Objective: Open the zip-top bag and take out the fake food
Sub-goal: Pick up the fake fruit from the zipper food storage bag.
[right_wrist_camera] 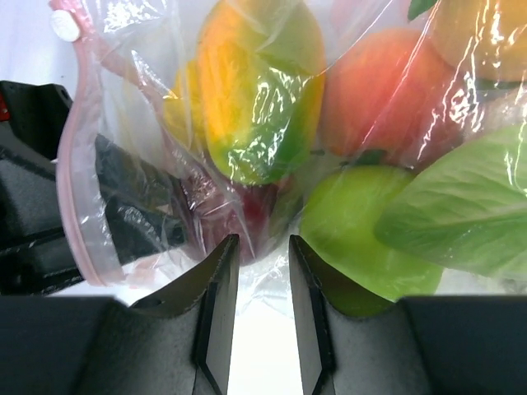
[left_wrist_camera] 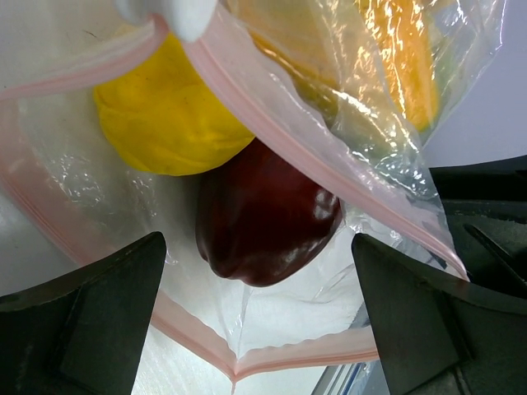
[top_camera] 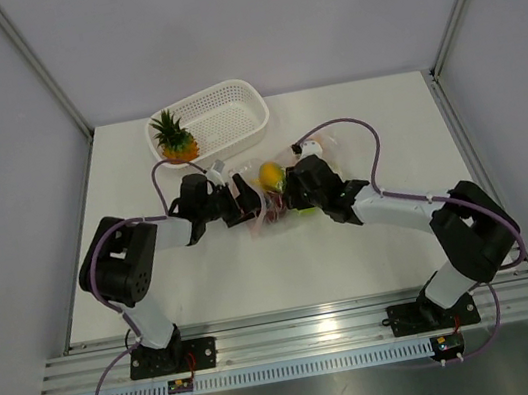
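The clear zip-top bag point(top_camera: 276, 206) lies mid-table between my two grippers, its pink zip strip point(left_wrist_camera: 272, 132) parted. My left gripper point(left_wrist_camera: 257, 243) stands wide open at the bag's mouth, with nothing between its fingers. Just inside the mouth are a dark red piece point(left_wrist_camera: 263, 218) and a yellow piece point(left_wrist_camera: 165, 115) of the fake food. My right gripper point(right_wrist_camera: 262, 243) is partly open at the crinkled plastic of the bag point(right_wrist_camera: 165, 99) from the other side. Through the plastic I see a yellow-green fruit point(right_wrist_camera: 255, 107), an orange point(right_wrist_camera: 370, 90), a green apple point(right_wrist_camera: 354, 230) and a leaf point(right_wrist_camera: 461, 206).
A white perforated basket point(top_camera: 229, 112) stands at the back of the table, left of centre, with a plastic pineapple point(top_camera: 174, 139) at its left end. Both arms' cables loop over the table near the bag.
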### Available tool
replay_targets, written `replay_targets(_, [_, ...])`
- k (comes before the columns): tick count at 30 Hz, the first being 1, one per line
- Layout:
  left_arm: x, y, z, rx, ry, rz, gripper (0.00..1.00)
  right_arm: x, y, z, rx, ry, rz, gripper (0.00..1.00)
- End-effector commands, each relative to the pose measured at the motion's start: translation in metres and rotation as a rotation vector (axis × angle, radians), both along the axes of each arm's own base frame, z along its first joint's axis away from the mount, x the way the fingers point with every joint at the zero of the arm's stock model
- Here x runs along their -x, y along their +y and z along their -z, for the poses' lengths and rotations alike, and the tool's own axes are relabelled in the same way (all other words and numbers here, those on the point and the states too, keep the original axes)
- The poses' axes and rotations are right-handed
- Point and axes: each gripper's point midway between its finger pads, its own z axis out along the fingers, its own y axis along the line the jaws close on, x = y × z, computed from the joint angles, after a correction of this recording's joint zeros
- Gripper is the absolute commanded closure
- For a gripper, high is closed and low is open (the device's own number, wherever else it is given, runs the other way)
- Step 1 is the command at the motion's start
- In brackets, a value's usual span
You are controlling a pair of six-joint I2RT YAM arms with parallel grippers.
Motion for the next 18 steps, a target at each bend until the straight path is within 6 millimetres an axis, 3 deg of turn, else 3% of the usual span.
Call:
replay_targets(1, [-0.012,-0.009,-0.011,0.021,-0.066,0.008,0.01,-0.017,0.004,-0.006,0.032,-0.036,0.031,0.63])
replay_targets(8, [-0.011,-0.008,-0.005,0.001,-0.055,0.002,0.01,-0.024,0.016,0.019,0.073,0.028,0.01,0.64])
replay_targets(18, [-0.012,-0.014,0.0,-0.008,-0.049,0.01,0.01,-0.018,0.031,0.034,0.036,0.091,-0.046,0.66])
